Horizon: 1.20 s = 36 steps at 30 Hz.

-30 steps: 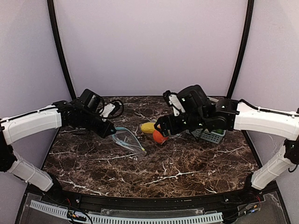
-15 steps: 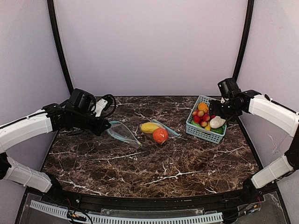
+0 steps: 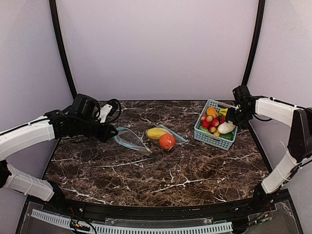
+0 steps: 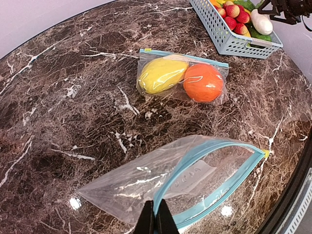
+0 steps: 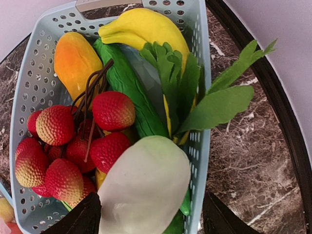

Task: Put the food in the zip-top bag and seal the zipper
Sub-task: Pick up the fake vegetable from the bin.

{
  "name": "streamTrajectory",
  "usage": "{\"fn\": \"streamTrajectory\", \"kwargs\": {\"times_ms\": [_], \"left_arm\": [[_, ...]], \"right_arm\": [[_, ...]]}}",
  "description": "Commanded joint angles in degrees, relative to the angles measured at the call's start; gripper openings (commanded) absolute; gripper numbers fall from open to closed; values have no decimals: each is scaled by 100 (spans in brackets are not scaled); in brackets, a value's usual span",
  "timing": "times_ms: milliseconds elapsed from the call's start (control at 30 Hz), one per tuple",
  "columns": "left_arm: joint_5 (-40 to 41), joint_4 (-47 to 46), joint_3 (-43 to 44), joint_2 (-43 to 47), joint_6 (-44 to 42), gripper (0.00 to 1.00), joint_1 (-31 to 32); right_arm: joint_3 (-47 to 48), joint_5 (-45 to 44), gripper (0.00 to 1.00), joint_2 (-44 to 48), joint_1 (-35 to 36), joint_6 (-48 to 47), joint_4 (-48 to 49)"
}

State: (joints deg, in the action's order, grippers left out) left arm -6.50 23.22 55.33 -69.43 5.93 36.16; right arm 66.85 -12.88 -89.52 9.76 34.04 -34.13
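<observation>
Left gripper (image 4: 156,220) pinching shut on rim of empty zip bag (image 4: 195,175), right gripper (image 5: 152,215) hanging open astride white vegetable (image 5: 144,187) lying in basket (image 5: 202,97), yellow fruit (image 4: 161,74) and orange ball (image 4: 203,82) sitting inside second bag (image 4: 185,57) on table (image 4: 73,122).

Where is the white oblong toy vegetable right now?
The white oblong vegetable lies on top at the near-right end of the blue basket, right rear of the table in the top view, between the right gripper's open fingers beside the strawberries.

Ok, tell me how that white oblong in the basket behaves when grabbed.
The white oblong looks smooth and rounded, so likely slippery. Probably stiff, light plastic, judging by its sheen. Perched atop the strawberries, it may roll if nudged.
</observation>
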Motion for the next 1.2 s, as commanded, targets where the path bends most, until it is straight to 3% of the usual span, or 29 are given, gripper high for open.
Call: {"fn": "streamTrajectory", "kwargs": {"times_ms": [0, 167, 467, 900, 1167], "left_arm": [[-94, -49, -86, 19, 60, 1, -13], [-118, -46, -76, -25, 62, 1, -17], [-101, -36, -75, -38, 47, 1, -13], [-109, -28, -71, -75, 47, 1, -13], [-238, -43, -74, -91, 83, 1, -13]], "right_arm": [[121, 279, 68, -275, -44, -27, 504], [243, 201, 66, -626, -53, -38, 525], [300, 95, 74, -950, -97, 83, 502], [98, -82, 50, -402, -97, 46, 705], [-206, 307, 43, 558, -81, -716, 1064]]}}
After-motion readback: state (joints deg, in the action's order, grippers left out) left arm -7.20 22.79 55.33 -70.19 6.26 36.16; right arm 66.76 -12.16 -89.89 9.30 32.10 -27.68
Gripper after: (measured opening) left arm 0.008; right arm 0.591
